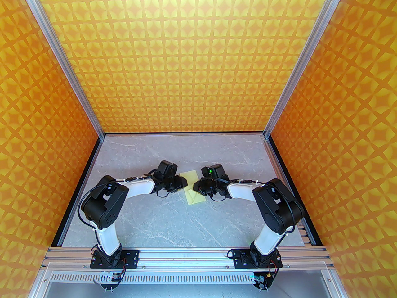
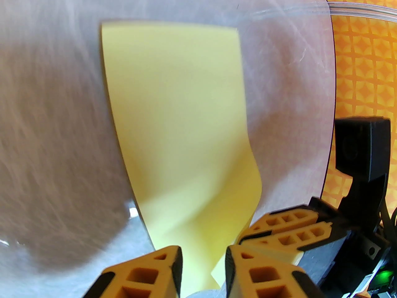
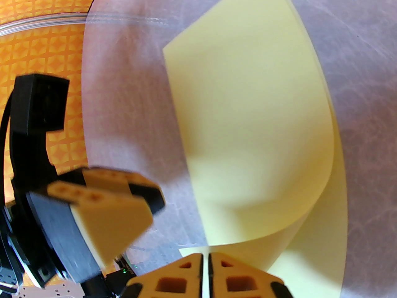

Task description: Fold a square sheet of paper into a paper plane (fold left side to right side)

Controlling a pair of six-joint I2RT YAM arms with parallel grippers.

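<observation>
The square sheet of paper point(image 1: 194, 198) is pale yellow and lies on the table between both arms, doubled over into a narrow strip. In the right wrist view its upper layer point(image 3: 248, 119) bows upward in a curl. My right gripper point(image 3: 206, 261) is shut, pinching the near edge of that layer. My left gripper point(image 2: 203, 265) is open, its orange fingertips point(image 2: 167, 268) apart with the near end of the paper point(image 2: 176, 119) showing in the gap. In the top view the left gripper point(image 1: 183, 182) and right gripper point(image 1: 197, 186) nearly meet over the sheet.
The grey marble table point(image 1: 173, 222) is walled by orange patterned panels point(image 1: 186, 57) on aluminium posts. The right gripper's fingers point(image 2: 279, 228) sit close beside the left ones. A metal rail point(image 1: 192, 255) runs along the near edge.
</observation>
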